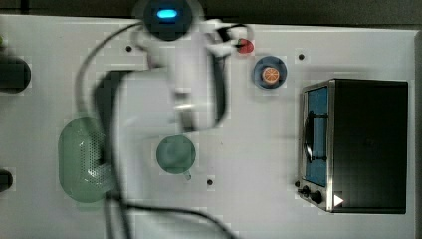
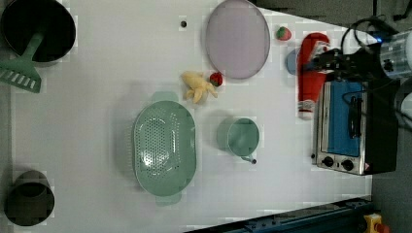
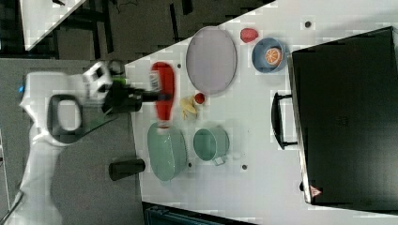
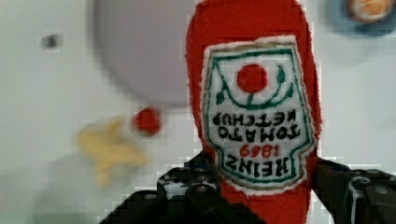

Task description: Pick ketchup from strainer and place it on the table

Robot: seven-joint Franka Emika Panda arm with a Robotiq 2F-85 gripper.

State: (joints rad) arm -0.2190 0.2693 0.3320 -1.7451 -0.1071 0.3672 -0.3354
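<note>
From my remote seat, the ketchup (image 4: 252, 107) reads as soft cloth: a fuzzy red plush body with a stitched white label patch, its green and red marks looking embroidered. The tool (image 4: 261, 196) gripping it is matt black hard plastic with small metal screw heads. The strainer (image 2: 164, 149) looks like smooth pale green plastic, perforated, with a slight sheen. The green cup (image 2: 242, 137) has the same smooth plastic look. The surface (image 2: 97, 97) is white, flat and matt. The toaster oven (image 1: 366, 144) shows a brushed metal front frame and a dull black top. The plate (image 3: 211, 60) looks smooth and matt, grey-lilac.
</note>
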